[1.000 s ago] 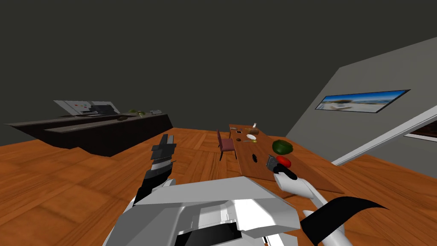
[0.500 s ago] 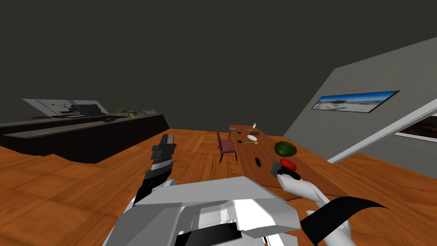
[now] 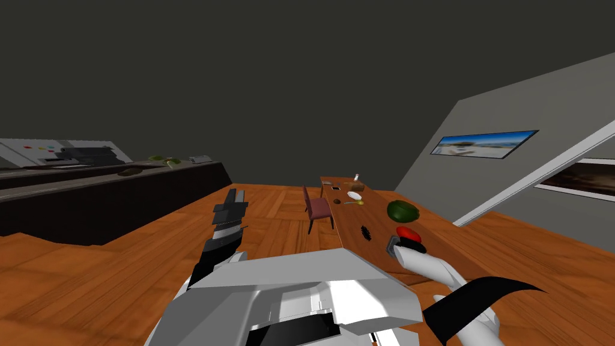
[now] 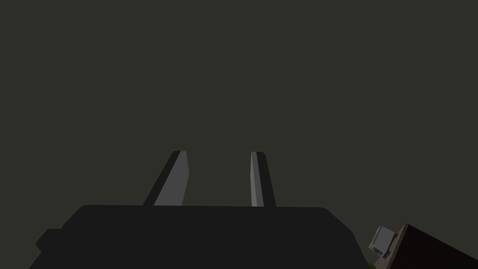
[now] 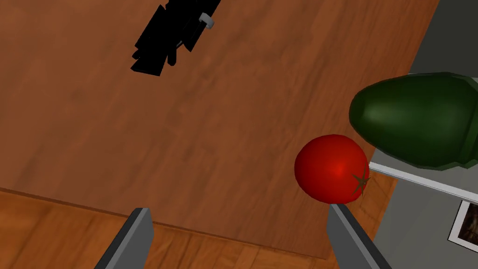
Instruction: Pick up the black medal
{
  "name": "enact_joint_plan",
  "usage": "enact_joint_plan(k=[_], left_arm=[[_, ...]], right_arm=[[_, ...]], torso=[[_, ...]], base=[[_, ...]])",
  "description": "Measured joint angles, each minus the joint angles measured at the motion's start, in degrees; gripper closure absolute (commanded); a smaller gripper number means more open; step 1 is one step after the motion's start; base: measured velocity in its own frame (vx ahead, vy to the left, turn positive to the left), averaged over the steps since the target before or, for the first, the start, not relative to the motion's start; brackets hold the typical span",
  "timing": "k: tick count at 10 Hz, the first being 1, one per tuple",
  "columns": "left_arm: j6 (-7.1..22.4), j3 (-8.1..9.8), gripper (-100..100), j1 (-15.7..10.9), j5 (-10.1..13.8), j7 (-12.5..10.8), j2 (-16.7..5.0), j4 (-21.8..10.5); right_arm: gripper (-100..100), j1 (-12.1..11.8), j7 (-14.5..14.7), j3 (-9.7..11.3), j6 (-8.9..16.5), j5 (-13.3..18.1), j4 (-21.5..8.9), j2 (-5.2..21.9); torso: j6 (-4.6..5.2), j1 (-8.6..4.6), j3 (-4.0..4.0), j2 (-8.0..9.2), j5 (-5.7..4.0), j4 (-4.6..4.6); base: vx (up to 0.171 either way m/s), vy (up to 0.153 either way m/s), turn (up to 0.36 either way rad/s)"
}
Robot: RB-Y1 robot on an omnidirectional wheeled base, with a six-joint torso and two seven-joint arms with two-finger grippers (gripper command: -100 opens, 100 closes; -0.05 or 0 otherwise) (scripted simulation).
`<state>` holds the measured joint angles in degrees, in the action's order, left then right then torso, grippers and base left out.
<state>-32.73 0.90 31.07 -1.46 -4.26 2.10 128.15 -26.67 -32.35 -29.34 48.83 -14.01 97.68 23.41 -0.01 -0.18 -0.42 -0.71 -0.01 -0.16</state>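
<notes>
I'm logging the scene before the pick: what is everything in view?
table: one, brown wood, ahead right
tomato: one, red, on the table
green fruit: one, dark green, beside the tomato
black medal: one, black, on the table, left of the tomato
small things: several, table's far end, too small to name
chair: one, dark red, beside the table
counter: one, dark, far left
wall pictures: two, one blue and one dark brown, grey wall
left gripper: open, grey, above the floor
right gripper: open, grey, over the table's near edge

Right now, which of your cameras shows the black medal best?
The right wrist view: the black medal lies large on the wooden table, beyond my open right hand. The head view shows it as a small dark speck. The left wrist view looks along my left hand, elsewhere.
</notes>
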Motion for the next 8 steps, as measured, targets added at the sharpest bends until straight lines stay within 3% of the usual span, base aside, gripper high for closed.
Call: enact_joint_plan(k=[2,3,6,8], left_arm=[[0.00,-0.01,0,-0.02,0.00,0.00,0.00,0.00],[0.00,0.00,0,-0.01,0.00,0.00,0.00,0.00],[0.00,0.00,0,-0.01,0.00,0.00,0.00,0.00],[0.00,0.00,0,-0.01,0.00,0.00,0.00,0.00]], right_arm=[[-100,-0.25,-0.50,-0.77,2.78,-0.83,-0.17,0.16],[-100,0.23,-0.77,-1.53,4.03,-1.74,-1.77,0.58],[-100,0.59,-2.10,-3.20,9.25,-3.11,-3.25,0.61],[-100,1.11,-2.64,-4.49,12.26,-4.65,-5.78,1.06]], torso=[[-0.03,0.10,0.15,0.31,0.02,0.05],[0.01,0.12,0.13,0.25,0.02,0.05],[-0.04,-0.01,-0.01,0.01,-0.01,-0.01],[-0.04,0.01,0.00,0.05,0.00,-0.01]], base=[[0.095,0.023,-0.050],[0.134,0.015,-0.084],[0.200,-0.018,-0.095],[0.162,0.022,-0.082]])
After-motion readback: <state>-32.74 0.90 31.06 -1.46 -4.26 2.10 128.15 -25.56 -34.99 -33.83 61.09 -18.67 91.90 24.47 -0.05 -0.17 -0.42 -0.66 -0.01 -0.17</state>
